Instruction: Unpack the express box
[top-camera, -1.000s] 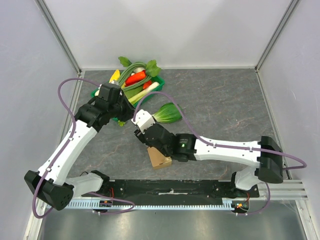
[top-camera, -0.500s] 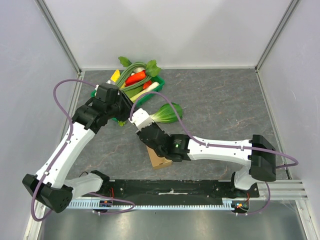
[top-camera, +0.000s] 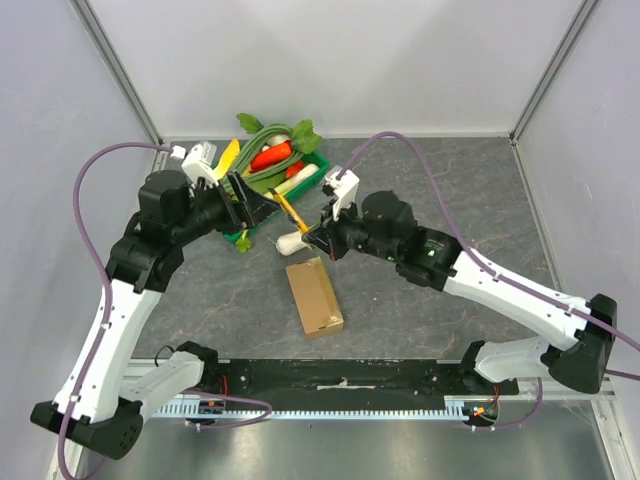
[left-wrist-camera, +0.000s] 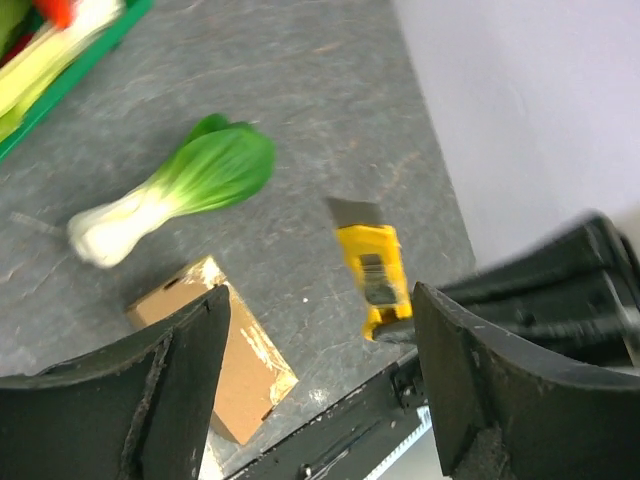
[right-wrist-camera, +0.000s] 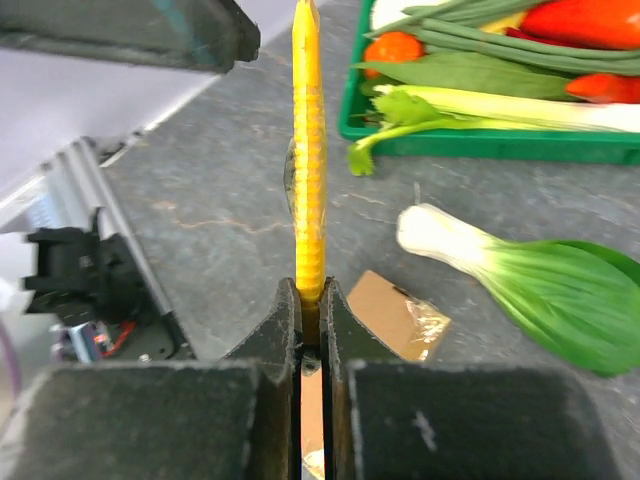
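Note:
The express box (top-camera: 314, 296) lies flat on the table, a brown carton with shiny tape; it also shows as the box (left-wrist-camera: 215, 350) and the box (right-wrist-camera: 395, 315). My right gripper (top-camera: 318, 240) hangs above and behind it, shut on a yellow utility knife (right-wrist-camera: 309, 150). The knife (top-camera: 290, 212) points up and left toward my left gripper (top-camera: 250, 205). The left gripper (left-wrist-camera: 320, 320) is open with nothing between its fingers; the knife (left-wrist-camera: 372, 268) is just beyond them, held by my right gripper. My right gripper (right-wrist-camera: 310, 295) pinches the knife's rear end.
A bok choy (left-wrist-camera: 180, 190) lies on the table just behind the box, its white stem (top-camera: 290, 240) peeking out below the knife. A green tray (top-camera: 312, 165) of vegetables stands at the back left. Walls close in on three sides.
My right gripper closed on the knife and rose off the box toward the right. The left gripper opened, let the knife go and rose.

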